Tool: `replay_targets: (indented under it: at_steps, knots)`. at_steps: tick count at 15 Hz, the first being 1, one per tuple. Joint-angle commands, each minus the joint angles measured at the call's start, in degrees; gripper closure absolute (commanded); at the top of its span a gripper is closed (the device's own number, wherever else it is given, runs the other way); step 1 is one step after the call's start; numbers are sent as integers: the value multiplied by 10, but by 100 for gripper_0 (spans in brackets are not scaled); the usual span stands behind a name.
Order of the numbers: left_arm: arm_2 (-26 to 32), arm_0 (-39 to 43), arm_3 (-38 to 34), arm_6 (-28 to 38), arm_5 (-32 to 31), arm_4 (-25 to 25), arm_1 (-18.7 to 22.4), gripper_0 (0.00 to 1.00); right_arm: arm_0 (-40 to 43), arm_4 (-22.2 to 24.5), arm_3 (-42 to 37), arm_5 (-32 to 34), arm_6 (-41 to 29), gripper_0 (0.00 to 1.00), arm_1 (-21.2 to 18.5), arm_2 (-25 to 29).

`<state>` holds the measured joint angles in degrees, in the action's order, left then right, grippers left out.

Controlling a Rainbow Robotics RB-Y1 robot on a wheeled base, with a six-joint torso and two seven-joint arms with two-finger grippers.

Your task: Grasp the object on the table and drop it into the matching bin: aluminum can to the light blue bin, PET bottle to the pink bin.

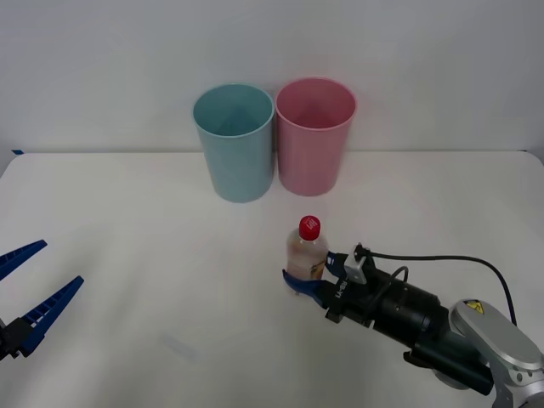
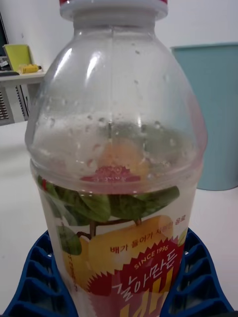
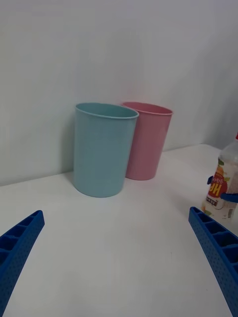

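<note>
The wide, flat white worktop [image 1: 127, 255] lies under everything, and at its far edge, against the wall, stand the two tall round plastic bins touching side by side: the light blue bin [image 1: 234, 144] toward the robot's left and the pink bin [image 1: 314, 138] toward its right, mouths open upward, presumably so a thing can be let fall into either from above. The right end effector [image 1: 308, 283] reaches in low from the near right, its blue ribbed fingers [image 2: 34, 282] set either side of the base of the small clear plastic bottle with a red screw cap [image 1: 307, 252]; they look closed on it. The bottle is held upright just above the worktop, near the pink bin and in front of it. The left end effector [image 1: 25, 289] waits at the near left with its fingers spread wide, holding nothing. The bottle's label shows green leaves, a yellow fruit, "SINCE 1996" and Korean writing I cannot fully read.
</note>
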<state>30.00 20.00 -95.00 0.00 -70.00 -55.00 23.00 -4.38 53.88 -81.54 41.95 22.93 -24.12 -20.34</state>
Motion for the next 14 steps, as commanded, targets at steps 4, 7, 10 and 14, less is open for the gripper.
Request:
replay_targets:
  at_steps: [4,7,10,14]
  knots:
    - [0,0,0,0,0,0,0,0,19,-1,-142,-64,-130,100,-59,15]
    - [0,0,0,0,0,0,0,0,19,4,-195,-83,-194,100,-77,32]
    - [0,0,0,0,0,0,0,0,19,14,-239,-93,-264,100,-88,57]
    - [0,0,0,0,0,0,0,0,18,61,-307,-143,-358,100,-100,91]
